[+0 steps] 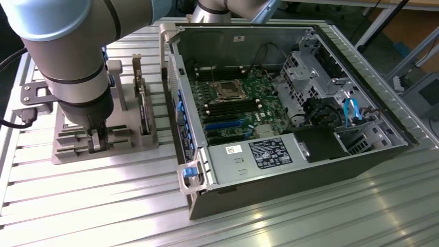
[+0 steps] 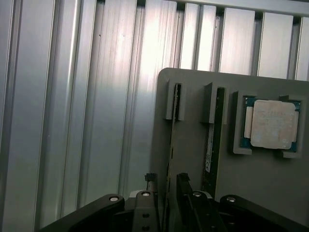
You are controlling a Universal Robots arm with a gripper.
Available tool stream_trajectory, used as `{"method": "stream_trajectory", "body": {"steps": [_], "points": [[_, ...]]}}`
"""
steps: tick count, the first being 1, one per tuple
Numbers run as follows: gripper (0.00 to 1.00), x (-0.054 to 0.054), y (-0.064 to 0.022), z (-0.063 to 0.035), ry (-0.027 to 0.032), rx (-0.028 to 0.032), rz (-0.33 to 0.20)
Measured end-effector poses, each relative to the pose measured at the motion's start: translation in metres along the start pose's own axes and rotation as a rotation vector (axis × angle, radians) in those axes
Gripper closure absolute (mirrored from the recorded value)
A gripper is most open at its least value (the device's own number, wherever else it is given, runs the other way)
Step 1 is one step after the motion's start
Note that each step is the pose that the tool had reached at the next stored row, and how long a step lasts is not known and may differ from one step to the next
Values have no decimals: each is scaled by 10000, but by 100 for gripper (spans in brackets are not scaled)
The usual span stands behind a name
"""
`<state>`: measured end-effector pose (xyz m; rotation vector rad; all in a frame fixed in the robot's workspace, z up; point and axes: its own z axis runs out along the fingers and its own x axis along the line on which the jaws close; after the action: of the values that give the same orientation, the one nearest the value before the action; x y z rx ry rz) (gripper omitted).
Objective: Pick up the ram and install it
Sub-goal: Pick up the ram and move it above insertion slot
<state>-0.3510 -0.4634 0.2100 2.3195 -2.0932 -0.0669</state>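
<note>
Straddling the upright ram (image 2: 171,135) in the gray holder (image 2: 189,145), the end effector (image 2: 166,187) stands open.

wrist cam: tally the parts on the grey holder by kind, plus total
ram: 2
other card on edge: 1
processor chip: 1
Total: 4
</note>
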Motion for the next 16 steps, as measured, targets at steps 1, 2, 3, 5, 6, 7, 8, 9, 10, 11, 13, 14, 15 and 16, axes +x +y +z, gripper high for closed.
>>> {"method": "stream_trajectory", "body": {"steps": [1, 2, 3, 5, 6, 7, 8, 9, 10, 11, 13, 14, 15, 16], "points": [[70, 0, 0, 0, 0, 0, 0], [70, 0, 0, 0, 0, 0, 0], [70, 0, 0, 0, 0, 0, 0], [70, 0, -1, 11, -2, 3, 0], [70, 0, -1, 18, 0, 0, 0], [70, 0, -1, 27, -1, 1, 0], [70, 1, -1, 31, 0, 0, 0], [70, 1, -1, 36, 1, -1, 0], [70, 1, -1, 37, 1, -2, 0], [70, 1, -1, 38, 0, 0, 0], [70, 1, -2, 38, 0, 0, 0], [70, 1, -2, 39, -1, 1, 0], [70, 1, -2, 39, 0, 1, 0], [70, 1, -2, 39, 0, 1, 0]]}}
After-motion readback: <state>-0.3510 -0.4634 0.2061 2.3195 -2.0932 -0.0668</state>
